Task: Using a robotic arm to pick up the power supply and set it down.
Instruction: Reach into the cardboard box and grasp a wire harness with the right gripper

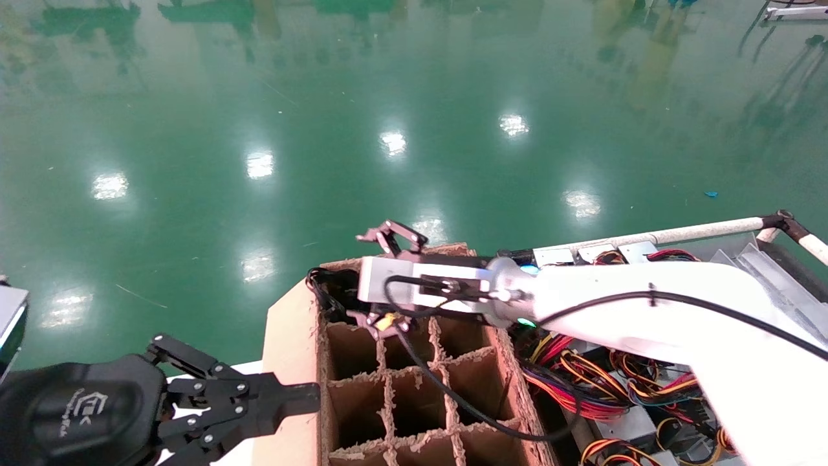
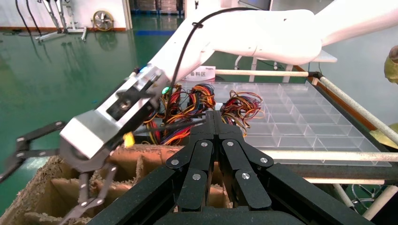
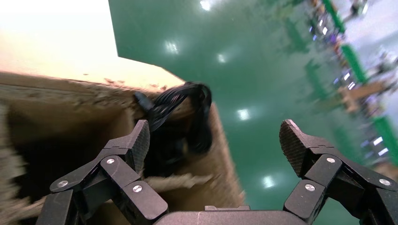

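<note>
The power supply shows only as its bundle of black cables (image 1: 325, 289), which sits in the far left corner cell of the cardboard box (image 1: 288, 362); its body is hidden. In the right wrist view the cables (image 3: 180, 115) lie just beyond the fingers. The white robotic arm (image 1: 621, 304) reaches in from the right over the box's far cells. Its right gripper (image 1: 356, 277) (image 3: 216, 140) is open beside the cables, with nothing between its fingers. My left gripper (image 1: 314, 391) (image 2: 213, 116) is shut and empty, held above the box's near left wall.
The box is divided into several open cardboard cells (image 1: 414, 395). Right of it a bin holds grey units with red, yellow and orange wires (image 1: 582, 378), bordered by a white rail (image 1: 679, 231). A clear compartment tray (image 2: 300, 117) lies beyond. Green floor (image 1: 259, 129) surrounds everything.
</note>
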Available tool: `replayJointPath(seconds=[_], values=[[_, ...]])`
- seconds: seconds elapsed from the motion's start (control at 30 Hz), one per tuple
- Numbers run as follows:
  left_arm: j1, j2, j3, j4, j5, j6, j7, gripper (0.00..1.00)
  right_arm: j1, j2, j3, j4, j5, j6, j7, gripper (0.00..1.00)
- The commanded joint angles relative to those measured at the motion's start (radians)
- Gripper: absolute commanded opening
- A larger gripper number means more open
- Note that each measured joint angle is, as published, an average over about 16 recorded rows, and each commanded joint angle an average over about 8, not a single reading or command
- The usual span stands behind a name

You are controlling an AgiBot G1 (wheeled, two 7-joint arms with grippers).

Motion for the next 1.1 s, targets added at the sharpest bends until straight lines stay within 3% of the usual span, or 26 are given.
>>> replayJointPath(seconds=[0.03,0.23,0.3,0.33,0.47,0.53,0.6,0.73,0.83,0.9,1.1], values=[[0.000,0.000,0.000,0.000,0.000,0.000,0.000,0.00,0.012,-0.029,-0.009,-0.012,-0.032,0.037,-0.053,1.00],[0.000,0.000,0.000,0.000,0.000,0.000,0.000,0.01,0.043,-0.090,-0.087,-0.051,-0.116,0.128,-0.178,1.00],[0.000,0.000,0.000,0.000,0.000,0.000,0.000,0.06,0.047,-0.097,-0.118,-0.053,-0.116,0.152,-0.202,1.00],[0.000,0.000,0.000,0.000,0.000,0.000,0.000,0.14,0.049,-0.099,-0.135,-0.052,-0.112,0.164,-0.212,1.00],[0.000,0.000,0.000,0.000,0.000,0.000,0.000,0.64,0.056,-0.102,-0.203,-0.046,-0.081,0.213,-0.233,0.98],[0.000,0.000,0.000,0.000,0.000,0.000,0.000,0.87,0.062,-0.103,-0.239,-0.045,-0.067,0.238,-0.239,0.87],[0.000,0.000,0.000,0.000,0.000,0.000,0.000,1.00,0.068,-0.104,-0.276,-0.045,-0.053,0.260,-0.242,0.71],[0.000,0.000,0.000,0.000,0.000,0.000,0.000,1.00,0.085,-0.106,-0.354,-0.045,-0.035,0.300,-0.243,0.25],[0.000,0.000,0.000,0.000,0.000,0.000,0.000,1.00,0.102,-0.107,-0.414,-0.046,-0.025,0.321,-0.235,0.06],[0.000,0.000,0.000,0.000,0.000,0.000,0.000,1.00,0.115,-0.108,-0.453,-0.046,-0.019,0.332,-0.227,0.00],[0.000,0.000,0.000,0.000,0.000,0.000,0.000,1.00,0.153,-0.111,-0.562,-0.039,0.001,0.366,-0.192,0.00]])
